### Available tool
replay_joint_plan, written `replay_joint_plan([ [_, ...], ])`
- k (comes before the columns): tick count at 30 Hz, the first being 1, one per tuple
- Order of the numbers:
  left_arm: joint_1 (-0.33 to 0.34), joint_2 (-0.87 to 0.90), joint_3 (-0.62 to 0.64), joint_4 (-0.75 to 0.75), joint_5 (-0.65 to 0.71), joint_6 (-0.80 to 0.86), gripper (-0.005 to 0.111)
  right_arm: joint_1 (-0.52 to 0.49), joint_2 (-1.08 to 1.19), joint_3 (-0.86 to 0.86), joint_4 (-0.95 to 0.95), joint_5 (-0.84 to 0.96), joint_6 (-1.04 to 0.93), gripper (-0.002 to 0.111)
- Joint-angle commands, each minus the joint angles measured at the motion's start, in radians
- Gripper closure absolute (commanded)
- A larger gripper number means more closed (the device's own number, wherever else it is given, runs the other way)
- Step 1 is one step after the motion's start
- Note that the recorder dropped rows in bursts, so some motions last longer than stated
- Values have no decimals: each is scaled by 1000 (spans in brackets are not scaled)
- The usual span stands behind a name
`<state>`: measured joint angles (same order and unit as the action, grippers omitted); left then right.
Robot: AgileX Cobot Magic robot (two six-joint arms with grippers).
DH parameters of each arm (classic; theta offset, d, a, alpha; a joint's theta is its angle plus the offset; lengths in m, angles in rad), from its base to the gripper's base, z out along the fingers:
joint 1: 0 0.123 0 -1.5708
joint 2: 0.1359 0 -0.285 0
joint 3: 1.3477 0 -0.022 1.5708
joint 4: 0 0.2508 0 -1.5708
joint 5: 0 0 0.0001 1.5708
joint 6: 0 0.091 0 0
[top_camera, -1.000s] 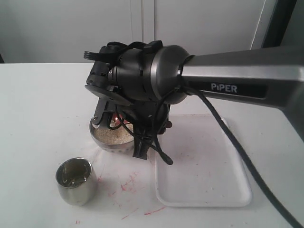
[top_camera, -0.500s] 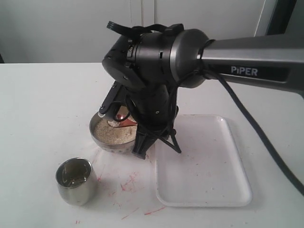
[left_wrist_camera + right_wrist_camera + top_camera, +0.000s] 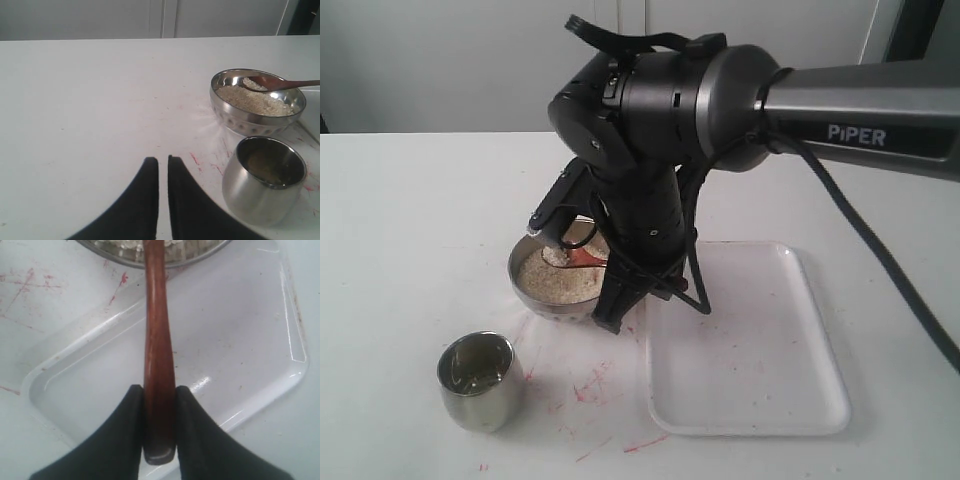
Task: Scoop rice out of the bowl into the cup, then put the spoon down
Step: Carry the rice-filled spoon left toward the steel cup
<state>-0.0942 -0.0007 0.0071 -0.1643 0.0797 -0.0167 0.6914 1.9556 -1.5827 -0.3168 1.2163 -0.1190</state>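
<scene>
The steel bowl (image 3: pixel 534 298) holds a heap of rice (image 3: pixel 552 284). My right gripper (image 3: pixel 160 390) is shut on the end of the reddish-brown wooden spoon (image 3: pixel 156 325). The spoon's handle runs back over the bowl rim (image 3: pixel 200 255). Its scoop (image 3: pixel 260 82) sits low over the rice (image 3: pixel 250 101) near the bowl's far side, with grains in it. The steel cup (image 3: pixel 478 382) stands upright in front of the bowl. My left gripper (image 3: pixel 163 159) hovers over the table beside the cup (image 3: pixel 260 190), slightly open with nothing in it.
A white plastic tray (image 3: pixel 750 380) lies right of the bowl, under my right gripper and the spoon handle. Red marks stain the white table (image 3: pixel 400 250) between the cup and the tray. The right arm's wrist (image 3: pixel 650 110) looms above the bowl.
The right arm's wrist has turned, uncovering more of the bowl. The spoon's scoop now shows over the rice. Cup, bowl and tray have stayed put.
</scene>
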Motion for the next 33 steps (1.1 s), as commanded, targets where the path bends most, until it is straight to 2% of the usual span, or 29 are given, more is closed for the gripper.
replay_joint_plan([
  [1, 2, 1, -7, -7, -3, -2, 92, -6, -11, 2, 5, 5, -9, 108],
  [8, 2, 1, -7, -7, -3, -2, 92, -16, -58, 62, 9, 3, -9, 108],
  [33, 2, 1, -7, -7, -3, -2, 92, -24, -312, 386, 132, -329, -59, 108],
])
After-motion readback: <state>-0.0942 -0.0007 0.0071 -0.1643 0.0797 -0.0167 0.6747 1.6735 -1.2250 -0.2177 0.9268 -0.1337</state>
